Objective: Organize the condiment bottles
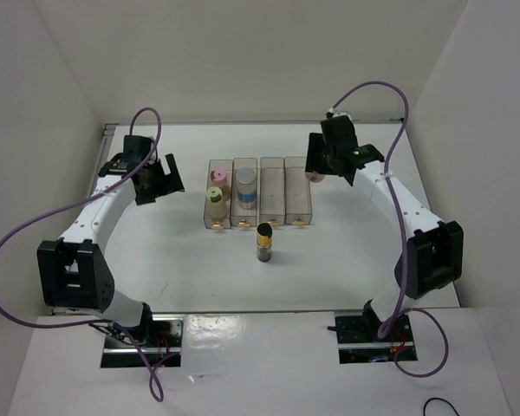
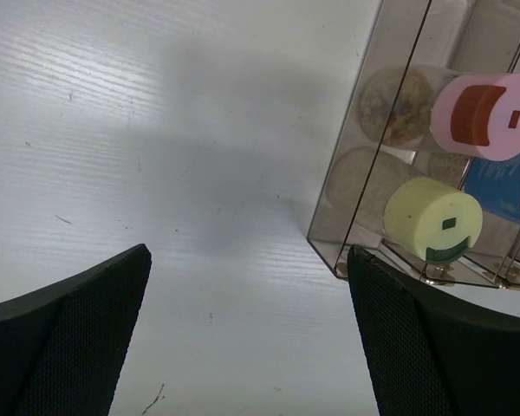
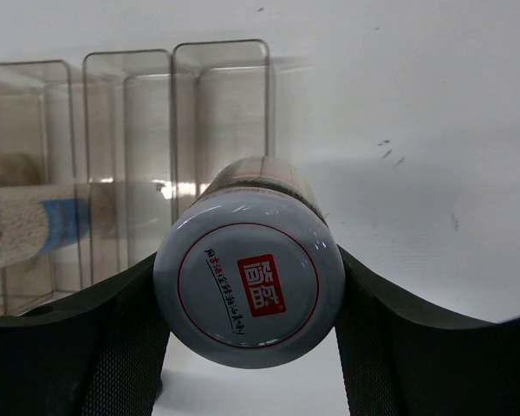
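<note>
The right gripper (image 3: 251, 368), half closed, holds the grey-capped jar (image 3: 249, 290) just beside the rightmost bin (image 1: 300, 201). The left gripper (image 2: 247, 277) hangs wide open and empty. If lowered off-centre, the jar could strike the bin's wall and tip.

Grey-capped jar (image 1: 315, 178) mostly hidden behind right hand (image 1: 317, 170), top view; blue-labelled jar (image 2: 503, 184) cut off at edge, wrist views.

We record: one white table (image 1: 329, 260), faintly grained and lightly scuffed; plain white back wall (image 1: 260, 52), left wall (image 1: 35, 130), right wall (image 1: 490, 104) enclosing it; soft even light, pale shadows.
</note>
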Controlling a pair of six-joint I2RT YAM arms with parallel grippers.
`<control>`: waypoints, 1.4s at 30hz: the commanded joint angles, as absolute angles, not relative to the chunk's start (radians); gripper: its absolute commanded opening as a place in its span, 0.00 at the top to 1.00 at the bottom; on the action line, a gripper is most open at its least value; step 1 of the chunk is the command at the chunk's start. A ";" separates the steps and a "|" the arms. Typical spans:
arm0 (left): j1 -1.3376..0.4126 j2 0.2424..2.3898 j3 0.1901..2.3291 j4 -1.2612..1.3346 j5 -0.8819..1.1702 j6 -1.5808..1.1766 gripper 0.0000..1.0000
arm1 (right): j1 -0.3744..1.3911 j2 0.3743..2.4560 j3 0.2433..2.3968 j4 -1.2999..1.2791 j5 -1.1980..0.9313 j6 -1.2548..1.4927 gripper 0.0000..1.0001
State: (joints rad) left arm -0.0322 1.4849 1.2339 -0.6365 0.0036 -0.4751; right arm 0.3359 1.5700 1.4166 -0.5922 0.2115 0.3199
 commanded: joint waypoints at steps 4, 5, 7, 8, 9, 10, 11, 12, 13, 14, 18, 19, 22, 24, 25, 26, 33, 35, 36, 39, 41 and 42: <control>0.003 1.448 1.195 -0.583 0.055 -0.482 0.00 | 0.420 1.612 1.500 -0.548 0.204 0.319 0.85; 0.003 1.448 1.186 -0.583 0.055 -0.482 0.00 | 0.420 1.624 1.490 -0.532 0.204 0.319 0.85; 0.014 1.448 1.177 -0.583 0.055 -0.472 0.00 | 0.420 1.637 1.489 -0.519 0.195 0.319 0.85; 0.014 1.448 1.177 -0.583 0.055 -0.472 0.00 | 0.420 1.649 1.489 -0.518 0.195 0.319 0.85; 0.014 1.448 1.177 -0.583 0.055 -0.463 0.00 | 0.420 1.664 1.480 -0.509 0.186 0.319 0.85; 0.023 1.448 1.177 -0.583 0.064 -0.463 0.00 | 0.429 1.664 1.480 -0.509 0.186 0.319 0.85; 0.023 1.448 1.177 -0.583 0.064 -0.463 0.00 | 0.430 1.680 1.480 -0.499 0.186 0.319 0.85; 0.023 1.448 1.177 -0.583 0.064 -0.463 0.00 | 0.430 1.696 1.480 -0.499 0.186 0.319 0.85; 0.023 1.448 1.177 -0.583 0.064 -0.454 0.00 | 0.430 1.706 1.480 -0.499 0.186 0.319 0.85; 0.032 1.448 1.177 -0.583 0.074 -0.454 0.00 | 0.430 1.706 1.480 -0.499 0.186 0.319 0.85; 0.041 1.448 1.167 -0.583 0.074 -0.445 0.00 | 0.439 1.747 1.470 -0.477 0.195 0.319 0.85; 0.041 1.448 1.167 -0.583 0.074 -0.445 0.00 | 0.439 1.761 1.470 -0.477 0.195 0.319 0.85; 0.051 1.448 1.167 -0.583 0.083 -0.436 0.00 | 0.439 1.772 1.460 -0.468 0.204 0.319 0.85; 0.051 1.448 1.167 -0.583 0.083 -0.436 0.00 | 0.448 1.784 1.451 -0.456 0.204 0.319 0.85; 0.051 1.448 1.167 -0.574 0.083 -0.436 0.00 | 0.448 1.793 1.451 -0.456 0.204 0.319 0.85; 0.051 1.448 1.167 -0.574 0.083 -0.436 0.00 | 0.448 1.793 1.451 -0.445 0.204 0.319 0.85; 0.060 1.457 1.167 -0.574 0.092 -0.426 0.00 | 0.448 1.813 1.431 -0.425 0.213 0.319 0.85; 0.060 1.466 1.167 -0.574 0.092 -0.426 0.00 | 0.448 1.824 1.422 -0.425 0.213 0.328 0.85; 0.060 1.466 1.167 -0.574 0.103 -0.426 0.00 | 0.457 1.835 1.422 -0.425 0.213 0.328 0.84; 0.060 1.476 1.167 -0.563 0.113 -0.426 0.00 | 0.457 1.835 1.422 -0.425 0.227 0.328 0.82; 0.060 1.485 1.158 -0.563 0.124 -0.426 0.00 | 0.466 1.835 1.413 -0.425 0.239 0.328 0.82; 0.060 1.485 1.158 -0.554 0.124 -0.426 0.00 | 0.466 1.835 1.413 -0.425 0.239 0.328 0.82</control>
